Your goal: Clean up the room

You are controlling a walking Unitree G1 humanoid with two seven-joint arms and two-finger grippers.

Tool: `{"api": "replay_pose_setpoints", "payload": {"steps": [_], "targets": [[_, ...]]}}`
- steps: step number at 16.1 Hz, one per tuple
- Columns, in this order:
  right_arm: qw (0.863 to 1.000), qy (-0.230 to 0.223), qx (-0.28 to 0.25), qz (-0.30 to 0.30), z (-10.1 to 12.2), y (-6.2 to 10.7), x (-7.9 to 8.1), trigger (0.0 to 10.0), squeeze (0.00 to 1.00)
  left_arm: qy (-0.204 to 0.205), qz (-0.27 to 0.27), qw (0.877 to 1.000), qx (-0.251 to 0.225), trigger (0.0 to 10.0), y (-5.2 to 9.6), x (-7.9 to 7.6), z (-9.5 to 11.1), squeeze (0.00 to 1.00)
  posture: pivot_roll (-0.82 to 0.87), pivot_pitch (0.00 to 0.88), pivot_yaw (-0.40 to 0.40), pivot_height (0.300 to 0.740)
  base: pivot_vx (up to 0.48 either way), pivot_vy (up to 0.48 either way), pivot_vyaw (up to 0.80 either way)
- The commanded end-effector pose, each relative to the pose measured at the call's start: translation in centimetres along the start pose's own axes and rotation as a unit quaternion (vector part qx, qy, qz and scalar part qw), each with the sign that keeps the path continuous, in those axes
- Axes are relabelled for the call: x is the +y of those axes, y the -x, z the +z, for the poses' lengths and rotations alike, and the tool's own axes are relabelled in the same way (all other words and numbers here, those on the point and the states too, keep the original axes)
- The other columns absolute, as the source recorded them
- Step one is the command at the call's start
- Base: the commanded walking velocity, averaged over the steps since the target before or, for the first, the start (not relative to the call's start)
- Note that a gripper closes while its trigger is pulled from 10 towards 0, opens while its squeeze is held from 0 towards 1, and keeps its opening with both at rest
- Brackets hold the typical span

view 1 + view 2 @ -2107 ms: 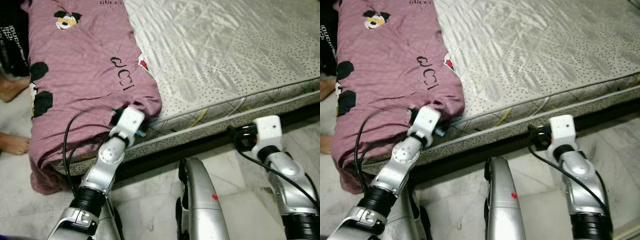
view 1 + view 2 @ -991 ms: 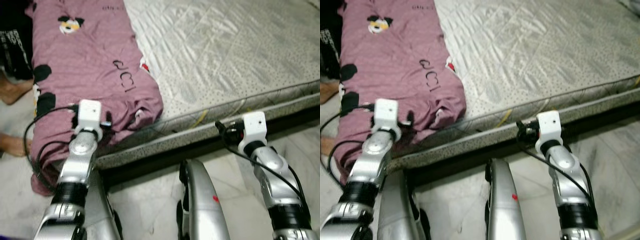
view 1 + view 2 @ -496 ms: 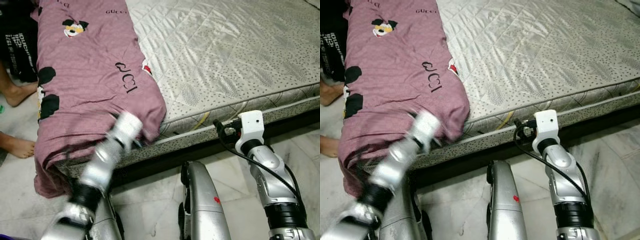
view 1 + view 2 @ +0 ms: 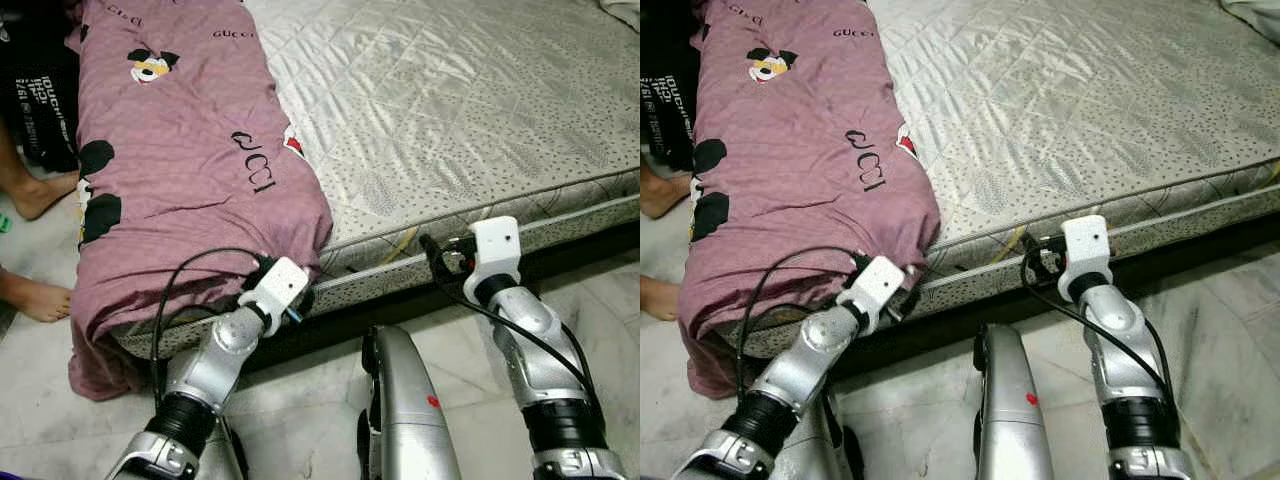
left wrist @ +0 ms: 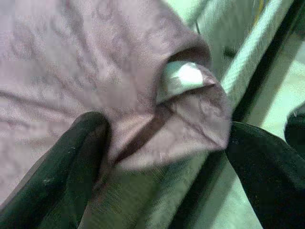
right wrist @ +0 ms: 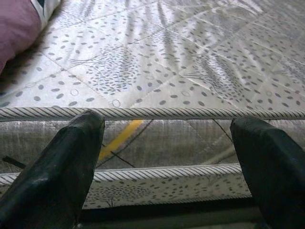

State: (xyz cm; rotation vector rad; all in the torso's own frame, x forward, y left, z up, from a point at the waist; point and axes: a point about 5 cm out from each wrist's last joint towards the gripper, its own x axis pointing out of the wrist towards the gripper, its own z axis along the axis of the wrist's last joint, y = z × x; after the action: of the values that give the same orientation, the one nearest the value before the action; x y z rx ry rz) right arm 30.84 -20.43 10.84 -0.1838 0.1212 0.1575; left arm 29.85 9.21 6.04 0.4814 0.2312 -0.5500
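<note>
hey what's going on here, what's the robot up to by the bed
The robot stands at the edge of a bare mattress with both arms raised toward it. Its left gripper is open around the folded corner of a mauve printed blanket that hangs over the mattress edge; nothing is gripped yet. Its right gripper is open and empty, facing the side of the mattress. A person's bare feet are on the floor beside the bed.
</note>
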Motion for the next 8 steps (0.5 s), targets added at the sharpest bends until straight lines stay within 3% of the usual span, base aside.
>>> {"api": "replay_pose_setpoints", "payload": {"steps": [1,6,7,8], "targets": [[1.0,-0.001,0.005,0.002,-0.3,-0.1,0.2,10.0,0.0,-0.022,-0.009,0.999,-0.031,10.0,0.0,-0.1,1.2,0.0,-0.13,0.089,-0.021,0.502,0.0,0.0,0.0],[1.0,-0.002,0.003,0.005,-0.4,-0.2,0.5,10.0,0.0,-0.069,-0.022,0.991,-0.115,10.0,0.4,-0.1,5.1,0.0,-0.12,0.09,-0.017,0.502,0.0,0.0,0.0],[1.0,-0.002,0.003,0.005,-0.4,-0.2,0.5,10.0,0.0,-0.063,-0.013,0.99,-0.126,10.0,0.4,0.0,5.5,0.0,-0.12,0.09,-0.017,0.502,0.0,0.0,0.0],[1.0,-0.003,0.002,0.005,-0.5,-0.2,0.6,10.0,0.0,-0.044,0.029,0.988,-0.147,10.0,0.4,0.9,6.1,0.0,-0.12,0.089,-0.013,0.502,0.0,0.0,0.0]]}}
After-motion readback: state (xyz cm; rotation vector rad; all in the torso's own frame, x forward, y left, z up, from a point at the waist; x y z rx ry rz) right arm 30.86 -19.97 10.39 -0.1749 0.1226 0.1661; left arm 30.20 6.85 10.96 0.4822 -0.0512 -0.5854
